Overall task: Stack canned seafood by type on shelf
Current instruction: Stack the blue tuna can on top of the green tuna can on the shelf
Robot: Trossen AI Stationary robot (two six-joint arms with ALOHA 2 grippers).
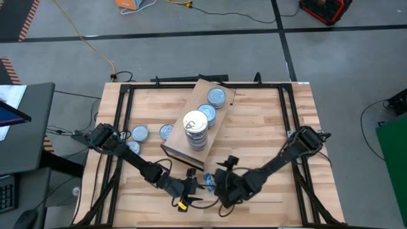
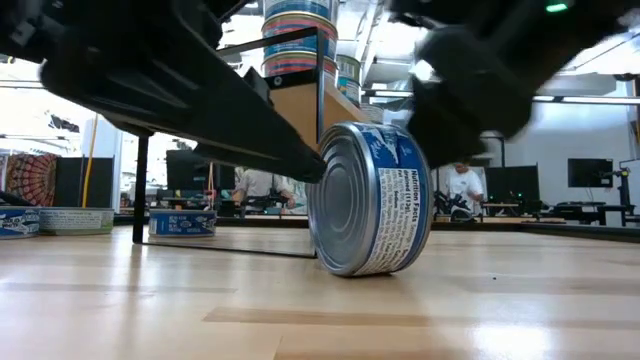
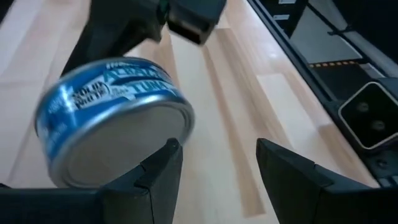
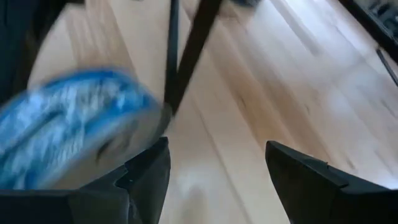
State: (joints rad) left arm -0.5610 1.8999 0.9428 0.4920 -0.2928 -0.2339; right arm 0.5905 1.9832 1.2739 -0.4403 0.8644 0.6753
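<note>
A blue-labelled tuna can stands on its rim near the table's near edge, tilted, between my two grippers. The low view shows its silver flat face and label. My left gripper is open on the can's left; in its wrist view the can lies outside the gap. My right gripper is open on the can's right, with the can outside its gap. The shelf carries a tall stack of cans and two blue-grey cans. My left gripper meets the can's silver flat face with the outer side of one finger, coming from the table's left. The can rests with its rim on the table and leans. My right gripper stands against the can's upper labelled wall from the right; whether it touches, I cannot tell.
Three more cans lie flat on the table left of the shelf. A black frame runs round the tabletop. Bare wood lies to the right of the shelf.
</note>
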